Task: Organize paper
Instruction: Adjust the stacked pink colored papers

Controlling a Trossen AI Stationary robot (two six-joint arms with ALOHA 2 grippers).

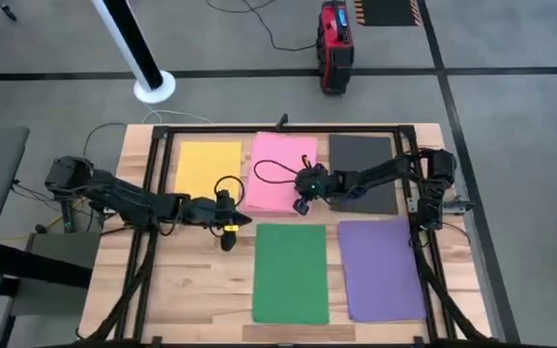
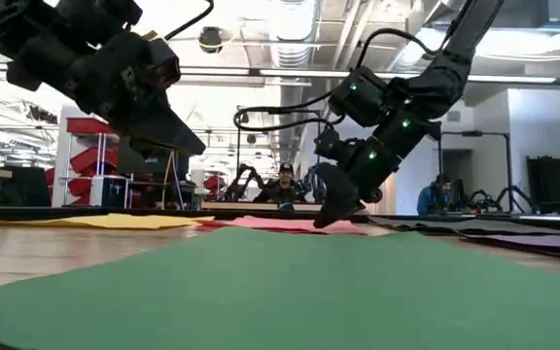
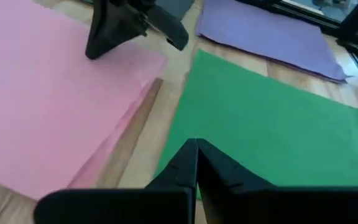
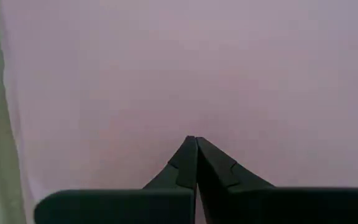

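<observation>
right pincer (image 1: 301, 206) closed, empty, seemingly touching pink paper (image 1: 280, 171) directly beneath

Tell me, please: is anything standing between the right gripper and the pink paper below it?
Nothing visible does. The right gripper, fingers shut, points down at the pink paper near its lower right corner, with only pink sheet ahead in its wrist view. The left gripper, also shut, hangs aside over bare wood.

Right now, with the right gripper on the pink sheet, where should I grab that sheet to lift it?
Take the pink sheet at its near edge, by the corner facing the green sheet. That edge looks slightly raised off the wood in the left wrist view, while the rest lies flat. The right gripper, fingers shut, is already there; open it and come in low.
</observation>
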